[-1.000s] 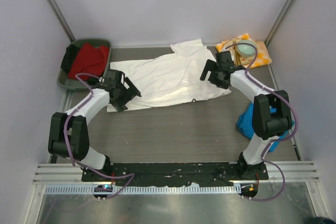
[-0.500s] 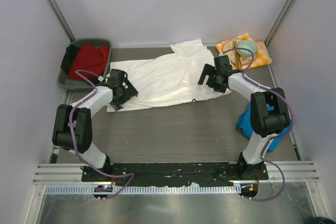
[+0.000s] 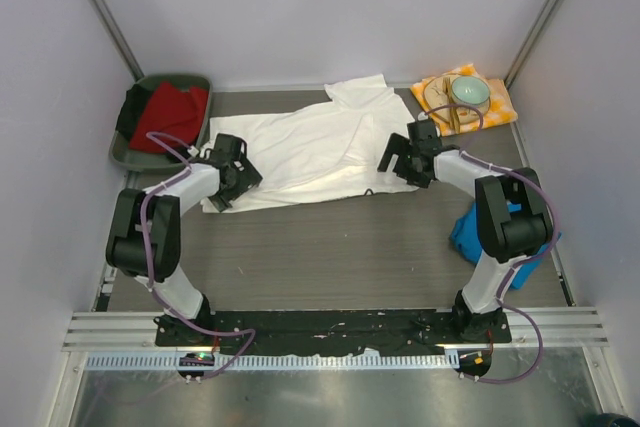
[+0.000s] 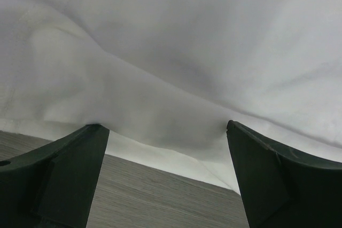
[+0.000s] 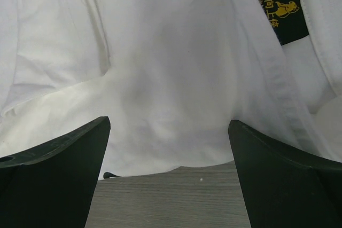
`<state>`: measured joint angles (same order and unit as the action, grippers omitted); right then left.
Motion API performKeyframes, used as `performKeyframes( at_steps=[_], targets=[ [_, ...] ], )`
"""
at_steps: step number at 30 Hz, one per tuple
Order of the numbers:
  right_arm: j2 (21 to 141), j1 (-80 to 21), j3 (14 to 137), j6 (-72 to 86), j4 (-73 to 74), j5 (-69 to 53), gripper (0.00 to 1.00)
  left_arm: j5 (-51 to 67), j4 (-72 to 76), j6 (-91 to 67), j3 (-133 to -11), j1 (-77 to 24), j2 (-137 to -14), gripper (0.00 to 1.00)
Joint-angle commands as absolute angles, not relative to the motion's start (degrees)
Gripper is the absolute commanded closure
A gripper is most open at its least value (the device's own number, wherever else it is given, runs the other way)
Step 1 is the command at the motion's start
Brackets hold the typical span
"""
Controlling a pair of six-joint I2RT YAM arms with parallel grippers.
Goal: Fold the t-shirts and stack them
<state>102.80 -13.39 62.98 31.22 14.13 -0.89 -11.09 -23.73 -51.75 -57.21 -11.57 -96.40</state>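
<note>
Top external: white shirt between two open jaws

A white t-shirt (image 3: 310, 152) lies rumpled across the far middle of the worktop (image 3: 330, 247). A blue t-shirt (image 3: 462, 237) is bunched at the right edge. The left jaws and right jaws both gape wide and empty, low over the white shirt's near-left and near-right hems.

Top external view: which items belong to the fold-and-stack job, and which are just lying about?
Job:
- white t-shirt, spread out
- blue t-shirt, bunched by the right arm

Lying about:
- green bin holding red cloth
- checked napkin with a bowl on top
</note>
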Motion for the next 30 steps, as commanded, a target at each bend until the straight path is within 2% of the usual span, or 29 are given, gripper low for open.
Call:
performKeyframes(
  at_steps=[1, 11, 21, 26, 30],
  targets=[
    [102.0, -13.6, 58.1, 33.2, 10.7, -0.2, 0.01, -17.0, -23.6, -51.7, -53.6, -11.4, -94.1, 0.02],
    [91.8, -14.4, 47.5, 36.6, 15.3, 5.9, 0.01, -15.5, -23.5, -52.6, -40.2, -11.9, -83.9, 0.02],
    [72.9, -16.3, 38.3, 42.3, 27.4, 7.5, 0.00, -13.2, -29.2, -55.4, -31.5, -13.3, -66.6, 0.03],
    [63.1, -17.8, 38.0, 42.2, 32.4, 8.4, 0.00, -12.0, -34.3, -57.1, -30.5, -14.1, -58.0, 0.04],
    [59.8, -20.4, 43.7, 40.2, 33.0, 9.3, 0.00, -11.7, -37.2, -56.6, -34.1, -14.3, -52.7, 0.03]
  ],
)
